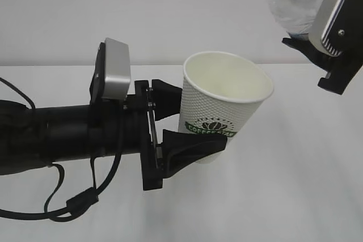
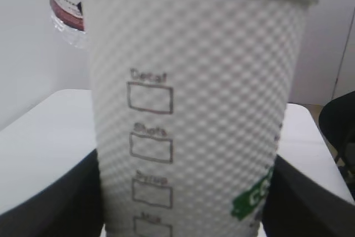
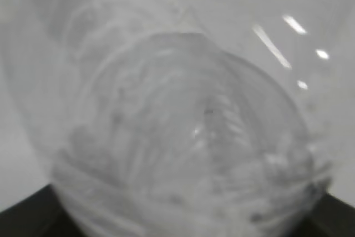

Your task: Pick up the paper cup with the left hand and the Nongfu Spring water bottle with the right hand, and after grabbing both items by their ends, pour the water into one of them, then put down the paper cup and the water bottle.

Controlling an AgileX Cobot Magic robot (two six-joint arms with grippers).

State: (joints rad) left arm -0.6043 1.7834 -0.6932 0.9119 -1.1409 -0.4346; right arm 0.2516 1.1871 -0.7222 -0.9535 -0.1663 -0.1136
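Left hand (image 1: 190, 126) is the biggest thing on show, a long black arm reaching in from the left edge of the white table (image 1: 295, 196), fingers spread fairly wide and clamped on the lower part of the paper cup (image 1: 224, 106), one finger behind it and one in front. So the cup's up in the air above the middle of the table, tipped a bit with its mouth toward the upper right, and it looks empty inside from what I can see.

Right hand (image 1: 334, 38) is way up at the top right corner, also pretty wide but gripping the Nongfu Spring water bottle (image 1: 295, 1), which hangs tilted with its red neck ring at the top, above and a bit right of the rim, not touching.

Progress-wise I'd say both pickups are done and we're lined up for the pour. No stream visible, so pouring and setting both down are still to go.

Hard to read: the bottle is cut off by the frame, I can't see its mouth or any cap, and the right wrist view is just a blur of clear plastic, so no idea how much water's in it.
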